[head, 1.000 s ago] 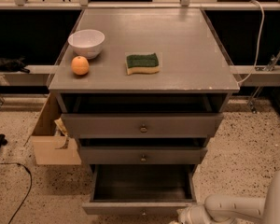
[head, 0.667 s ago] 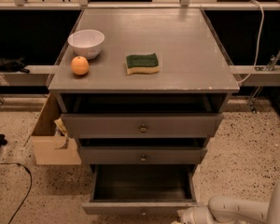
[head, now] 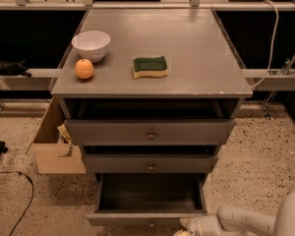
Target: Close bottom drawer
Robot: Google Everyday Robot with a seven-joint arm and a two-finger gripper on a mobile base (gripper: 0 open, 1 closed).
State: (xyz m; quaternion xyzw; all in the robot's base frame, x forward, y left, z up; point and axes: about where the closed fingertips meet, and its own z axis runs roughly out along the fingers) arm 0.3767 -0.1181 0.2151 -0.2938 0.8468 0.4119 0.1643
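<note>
**Scene layout, left to right**

1. A cardboard box (head: 59, 163) stands on the floor below the counter's left edge.
2. A white bowl (head: 91, 44) sits on the counter (head: 196, 58) beside its left edge. An orange (head: 84, 69) lies just in front of the bowl, toward the front-left corner.
3. A green and yellow sponge (head: 150, 66) lies flat near the middle of the counter, well apart from the orange.
4. Three grey drawers are stacked under the front edge.
   - The top drawer (head: 113, 132) is pulled out a short way.
   - The middle drawer (head: 118, 163) is also pulled out a short way.
   - The bottom drawer (head: 147, 193) is pulled out farthest, and its deep grey interior is in view. Its front panel lies near the lower border of the view.

**Arm pose**

The white arm (head: 246, 220) enters below the front-right corner of the counter. It lies low and nearly horizontal, pointing left. The gripper (head: 187, 227) is at floor level just beside the right part of the bottom drawer's front panel. Whether it touches the panel cannot be told, but it is open.

**Change from the earlier frames**

- The gripper has moved slightly left along the front panel.
- The bottom drawer is open by about the same amount as before.
- The items on the counter have not moved.
</note>
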